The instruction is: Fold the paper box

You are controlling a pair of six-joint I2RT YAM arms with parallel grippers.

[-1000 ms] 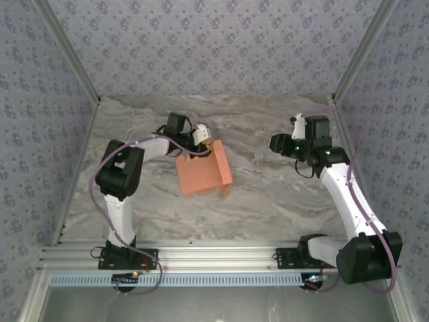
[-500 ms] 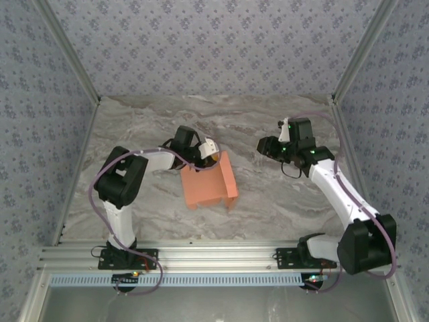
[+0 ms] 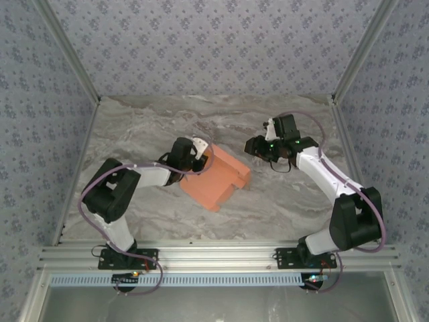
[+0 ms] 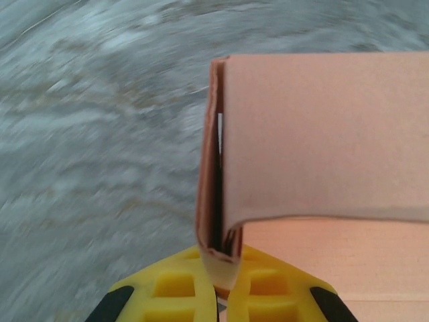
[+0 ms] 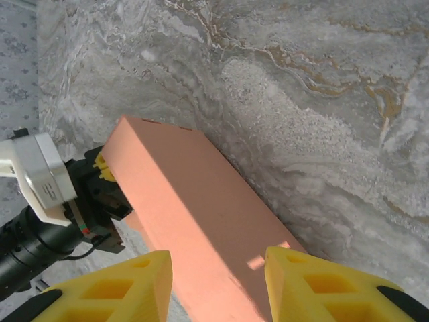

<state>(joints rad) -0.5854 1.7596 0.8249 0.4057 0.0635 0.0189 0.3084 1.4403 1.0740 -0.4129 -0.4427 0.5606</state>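
In the top view the left gripper (image 3: 199,149) sits at the upper-left edge of the box (image 3: 218,178), and its fingertips cannot be made out there. The left wrist view shows two yellow ribbed fingers (image 4: 177,288), cut off by the lower frame edge and clamped together on a thin doubled card edge. The table (image 4: 100,134) behind is motion-blurred. The box is matte orange-salmon card, folded into a shallow rectangular shell with crisp creases and one notched corner. It lies angled mid-table between the two grippers. Whether its underside rests flat cannot be told. The right gripper (image 3: 255,145) is just beyond the box's right corner, apart from it. In the right wrist view its yellow fingers stand apart, their bases cut off, with a long box face below the gap. Contact there cannot be determined. The table is smooth, grey and marble-veined.
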